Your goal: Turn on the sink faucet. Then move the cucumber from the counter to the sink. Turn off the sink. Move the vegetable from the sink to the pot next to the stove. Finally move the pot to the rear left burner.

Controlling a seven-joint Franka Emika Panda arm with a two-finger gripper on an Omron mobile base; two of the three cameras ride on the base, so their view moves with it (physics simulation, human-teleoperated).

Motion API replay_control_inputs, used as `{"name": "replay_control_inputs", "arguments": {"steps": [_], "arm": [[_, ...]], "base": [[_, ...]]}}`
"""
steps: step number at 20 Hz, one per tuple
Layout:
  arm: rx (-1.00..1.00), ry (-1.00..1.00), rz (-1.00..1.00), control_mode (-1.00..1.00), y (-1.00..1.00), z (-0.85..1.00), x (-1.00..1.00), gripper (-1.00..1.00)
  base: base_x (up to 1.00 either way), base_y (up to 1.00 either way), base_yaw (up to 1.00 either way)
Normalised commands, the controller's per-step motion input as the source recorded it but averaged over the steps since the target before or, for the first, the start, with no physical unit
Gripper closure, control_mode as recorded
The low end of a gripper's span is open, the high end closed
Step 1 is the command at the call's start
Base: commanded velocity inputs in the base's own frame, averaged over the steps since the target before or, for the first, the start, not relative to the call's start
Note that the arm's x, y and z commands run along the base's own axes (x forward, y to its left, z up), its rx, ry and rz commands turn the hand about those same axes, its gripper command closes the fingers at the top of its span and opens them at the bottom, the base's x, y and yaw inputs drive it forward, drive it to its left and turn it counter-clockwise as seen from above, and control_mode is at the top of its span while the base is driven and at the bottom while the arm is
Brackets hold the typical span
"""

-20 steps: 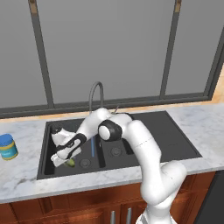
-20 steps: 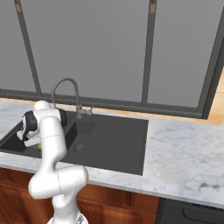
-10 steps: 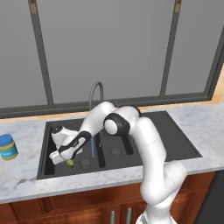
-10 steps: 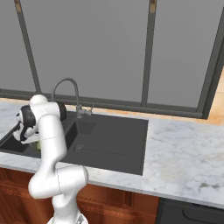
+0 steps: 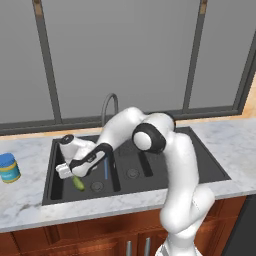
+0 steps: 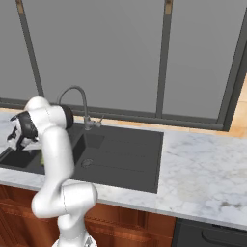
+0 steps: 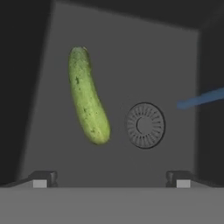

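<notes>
One cucumber (image 7: 88,97) lying free on floor of sink (image 5: 54,187) left basin, beside round drain (image 7: 145,125); gripper (image 7: 111,178) above it, jaws spread wide, nothing held; blue water stream (image 5: 106,170) falling from sink faucet (image 5: 109,103); jar (image 5: 9,168) on counter (image 5: 25,205)

In the left base view we see nearly all of the small curved green cucumber (image 5: 78,183), just below the fingertips of the two-finger gripper (image 5: 67,172). The white arm hides part of the slim grey gooseneck faucet (image 5: 109,106). We cannot tell the jaws' spacing there.
</notes>
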Motion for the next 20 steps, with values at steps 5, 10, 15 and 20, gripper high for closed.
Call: {"name": "replay_control_inputs", "arguments": {"steps": [5, 10, 15, 20], "arm": [[0.08, -0.11, -0.12, -1.00, -0.09, 0.97, -0.45, -1.00], [0.11, -0.08, -0.15, -1.00, -0.22, 0.89, -0.50, -1.00], [0.17, -0.13, -0.25, -1.00, -0.45, 0.44, -0.78, -1.00], [0.16, -0.14, -0.25, -1.00, -0.61, 0.29, -0.57, -1.00]], "base": [[0.00, 0.00, 0.00], [0.00, 0.00, 0.00], [0.00, 0.00, 0.00], [0.00, 0.00, 0.00]]}}
